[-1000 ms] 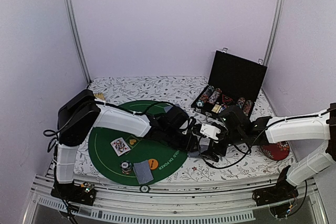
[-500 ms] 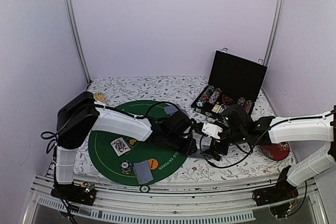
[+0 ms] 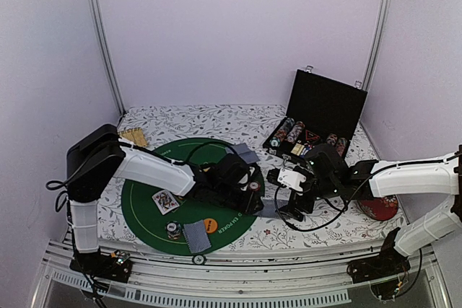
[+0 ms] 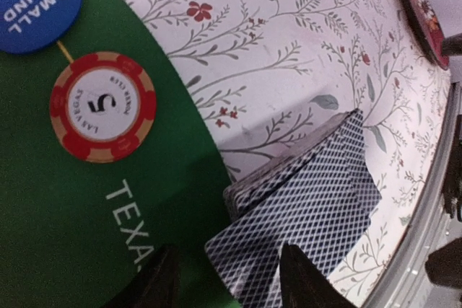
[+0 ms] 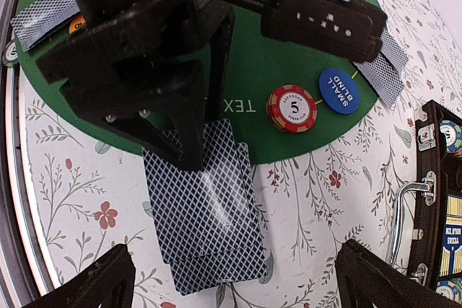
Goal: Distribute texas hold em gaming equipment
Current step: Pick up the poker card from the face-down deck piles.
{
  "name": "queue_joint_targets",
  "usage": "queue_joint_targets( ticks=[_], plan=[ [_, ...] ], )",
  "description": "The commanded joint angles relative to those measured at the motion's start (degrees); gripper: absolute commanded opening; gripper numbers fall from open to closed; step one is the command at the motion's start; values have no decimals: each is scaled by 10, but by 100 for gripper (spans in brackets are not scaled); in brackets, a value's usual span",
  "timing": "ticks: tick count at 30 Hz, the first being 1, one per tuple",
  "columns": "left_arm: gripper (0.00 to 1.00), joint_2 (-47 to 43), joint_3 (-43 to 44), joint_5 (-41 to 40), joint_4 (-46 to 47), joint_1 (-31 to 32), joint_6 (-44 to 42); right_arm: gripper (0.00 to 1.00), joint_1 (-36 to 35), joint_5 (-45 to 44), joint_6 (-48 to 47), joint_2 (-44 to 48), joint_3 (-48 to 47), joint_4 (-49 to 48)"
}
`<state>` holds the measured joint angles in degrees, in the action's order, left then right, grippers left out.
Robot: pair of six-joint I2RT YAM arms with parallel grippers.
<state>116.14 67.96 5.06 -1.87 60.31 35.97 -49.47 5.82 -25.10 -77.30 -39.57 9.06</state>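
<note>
A deck of blue-grey cards [image 5: 216, 254] [image 3: 268, 208] lies on the floral cloth at the green mat's [image 3: 144, 203] right rim. Its top card [image 5: 195, 200] [image 4: 303, 229] is slid off toward the mat. My left gripper [image 4: 231, 283] [image 3: 254, 201] stands with jaws apart. One fingertip [image 5: 184, 146] rests on that top card and the other is over the mat. My right gripper [image 5: 242, 286] [image 3: 294, 210] hovers open above the deck. A red 5 chip [image 4: 102, 106] [image 5: 291, 107] and a blue small-blind button [image 4: 37, 9] [image 5: 339, 90] lie on the mat nearby.
On the mat are a face-up card [image 3: 165, 200], a face-down card [image 3: 196, 235], a chip stack [image 3: 172, 230], an orange button [image 3: 210, 224] and far face-down cards [image 3: 245, 153]. An open chip case [image 3: 317, 117] stands back right. A red disc [image 3: 379, 207] lies right, a bamboo mat [image 3: 134, 135] back left.
My left arm has drawn back to the left, its gripper now nearer the mat's rim. The right gripper lifted slightly early on, then stayed over the deck.
</note>
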Motion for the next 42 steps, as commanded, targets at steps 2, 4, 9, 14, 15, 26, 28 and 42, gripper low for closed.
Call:
queue_joint_targets(
  ticks=[2,4,9,14,15,26,28,42],
  plan=[
    [48,-1,-97,139,73,-55,41,99,2,-2,-4,11,2,6],
    [46,4,-106,171,111,-62,47,99,2,-3,-4,12,2,8],
    [40,25,-103,221,142,-65,61,99,1,-1,-6,16,1,9],
    [23,37,-106,232,150,-70,73,99,1,0,-4,18,1,10],
    [20,37,-107,236,154,-71,74,99,1,0,-4,18,0,10],
    [29,30,-112,270,192,-76,87,99,1,2,-4,9,-2,14],
    [30,31,-113,272,197,-76,88,99,1,2,-4,8,-3,13],
    [0,-26,-120,256,159,-79,50,99,2,0,-9,6,-6,19]
  ],
)
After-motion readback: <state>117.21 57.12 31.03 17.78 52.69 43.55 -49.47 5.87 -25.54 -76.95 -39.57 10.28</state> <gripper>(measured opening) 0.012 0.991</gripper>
